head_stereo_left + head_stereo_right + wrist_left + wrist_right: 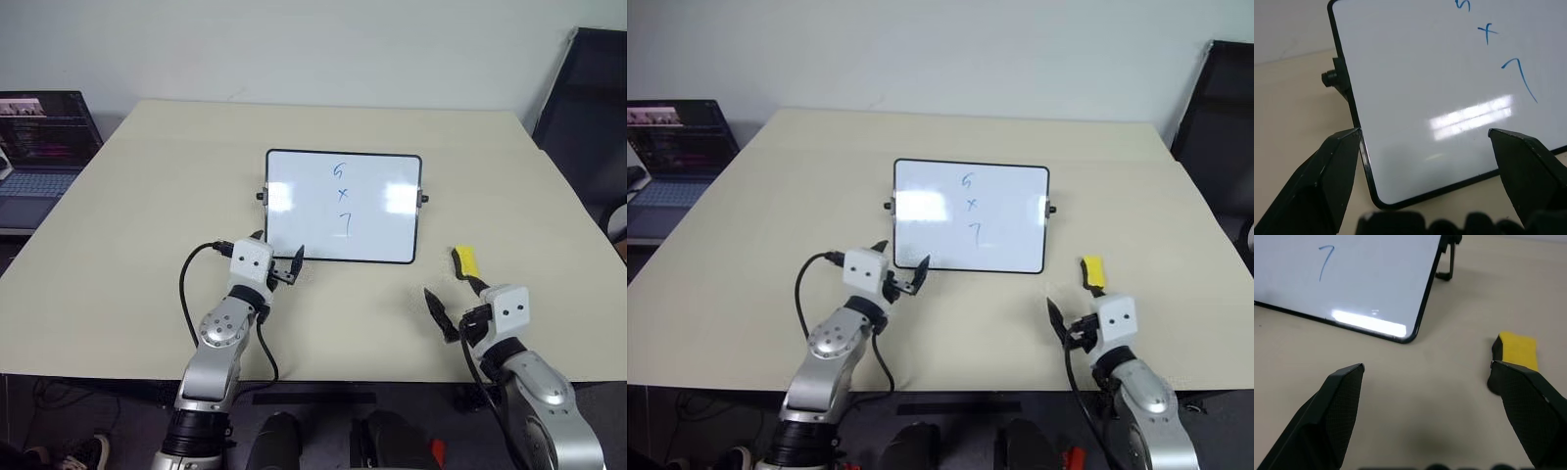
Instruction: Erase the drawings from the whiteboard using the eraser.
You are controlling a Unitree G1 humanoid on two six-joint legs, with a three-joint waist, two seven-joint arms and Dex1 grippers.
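The drawings, a "5", an "x" and a "7" stacked in a column, are seen in thin blue marker on the whiteboard. The whiteboard is propped at a tilt on the beige worktop, held by small black knobs at its two short sides. Its near left corner is found just ahead of the left tool, whose two black fingers are spread apart with nothing between them; in the left wrist view, one finger lies at the board's black frame and the other in front of the white surface, and contact cannot be told.

The eraser, a small yellow block with a dark base, lies on the worktop off the whiteboard's near right corner, apart from the board. It is placed just ahead of the right tool, close by the outer fingertip, which overlaps it in the right wrist view; whether they touch cannot be told. The right tool is released as well, its fingers held wide with bare worktop between them.

Beyond the left tool, off the worktop's far left edge, an open laptop is seen. To the far right of the right tool, a black chair stands beside the worktop.
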